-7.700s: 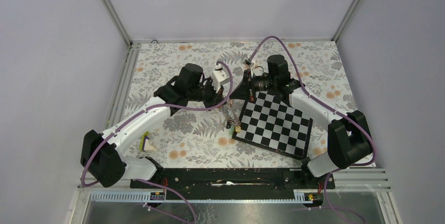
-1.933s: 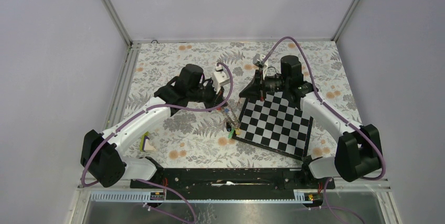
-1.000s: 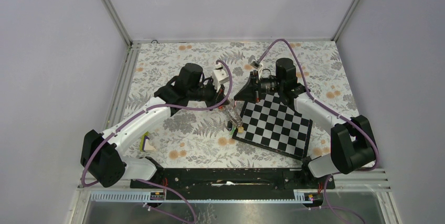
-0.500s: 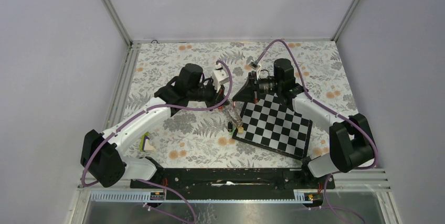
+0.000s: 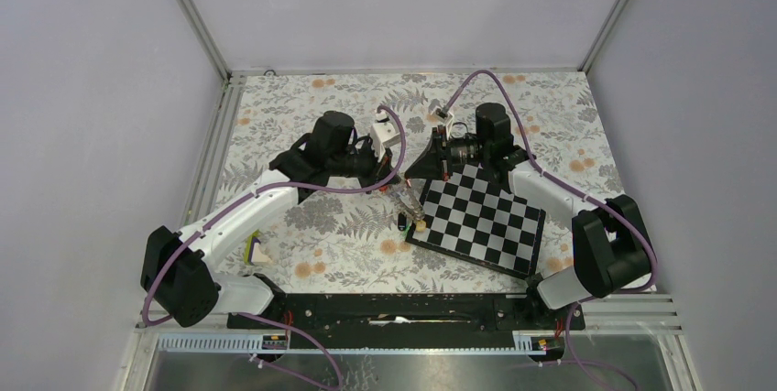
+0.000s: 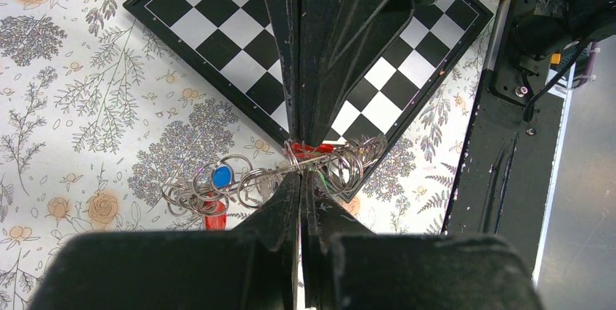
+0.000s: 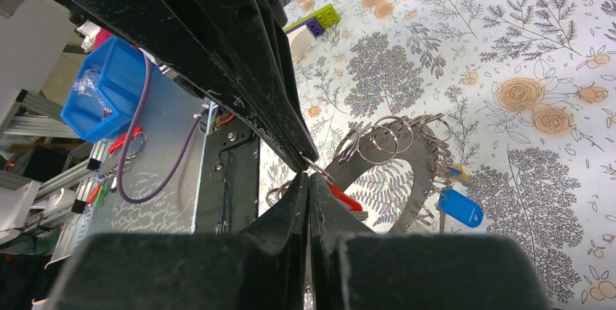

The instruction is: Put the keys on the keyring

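My two grippers meet tip to tip above the left corner of the chessboard [image 5: 486, 222]. The left gripper [image 5: 396, 178] [image 6: 301, 177] is shut on the edge of the keyring [image 7: 421, 157], a broad dark grey ring held off the table. It shows edge-on in the left wrist view [image 6: 287, 169]. Several small split rings hang on it, with a blue tag [image 7: 459, 208] [image 6: 221, 176] and a red tag [image 6: 215, 219]. The right gripper [image 5: 410, 171] [image 7: 309, 177] is shut at the ring's rim, against a red key [image 7: 341, 197] [image 6: 319, 149].
The chessboard lies tilted on the flowered table cloth [image 5: 321, 226]. A green and purple brick [image 7: 319, 19] and a white piece [image 7: 299, 40] lie near the left arm's base. A blue bin [image 7: 102, 88] stands beyond the black front rail [image 5: 394, 307].
The right gripper has barely moved, still shut at the ring's rim. The left arm and the hanging keys have barely moved.
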`<state>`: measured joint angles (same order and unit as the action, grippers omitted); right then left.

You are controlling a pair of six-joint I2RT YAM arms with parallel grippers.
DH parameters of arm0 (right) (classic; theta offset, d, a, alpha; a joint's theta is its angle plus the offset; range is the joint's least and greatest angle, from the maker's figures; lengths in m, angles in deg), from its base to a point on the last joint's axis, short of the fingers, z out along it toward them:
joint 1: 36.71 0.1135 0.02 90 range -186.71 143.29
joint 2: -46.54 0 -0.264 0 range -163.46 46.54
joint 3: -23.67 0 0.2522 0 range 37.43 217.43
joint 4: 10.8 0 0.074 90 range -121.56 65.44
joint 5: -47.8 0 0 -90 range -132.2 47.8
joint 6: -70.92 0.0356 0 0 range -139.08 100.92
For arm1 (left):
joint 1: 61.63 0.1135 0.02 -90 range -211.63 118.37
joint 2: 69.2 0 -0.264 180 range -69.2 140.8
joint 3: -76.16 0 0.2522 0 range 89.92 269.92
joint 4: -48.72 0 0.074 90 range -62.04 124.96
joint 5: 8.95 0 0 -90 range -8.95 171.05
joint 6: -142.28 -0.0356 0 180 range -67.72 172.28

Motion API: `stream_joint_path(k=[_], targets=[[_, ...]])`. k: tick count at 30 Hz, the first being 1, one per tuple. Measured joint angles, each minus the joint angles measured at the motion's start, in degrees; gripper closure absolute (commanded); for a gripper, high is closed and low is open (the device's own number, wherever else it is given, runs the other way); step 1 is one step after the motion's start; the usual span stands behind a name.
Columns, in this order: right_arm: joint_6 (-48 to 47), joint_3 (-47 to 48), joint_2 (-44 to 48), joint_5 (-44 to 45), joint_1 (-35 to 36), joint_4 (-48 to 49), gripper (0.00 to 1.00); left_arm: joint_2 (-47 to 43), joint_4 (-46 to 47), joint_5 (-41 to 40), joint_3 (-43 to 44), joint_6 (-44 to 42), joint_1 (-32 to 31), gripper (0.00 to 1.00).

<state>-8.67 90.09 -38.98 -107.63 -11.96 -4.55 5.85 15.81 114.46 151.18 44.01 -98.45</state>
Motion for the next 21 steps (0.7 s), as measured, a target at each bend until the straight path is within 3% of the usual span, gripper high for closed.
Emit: stream_joint_path(k=[21], targets=[[0.20,0.48,0.00,0.02,-0.15,-0.02,1.00,0.00,0.39,0.42,-0.61,-0.02,0.00,1.00]])
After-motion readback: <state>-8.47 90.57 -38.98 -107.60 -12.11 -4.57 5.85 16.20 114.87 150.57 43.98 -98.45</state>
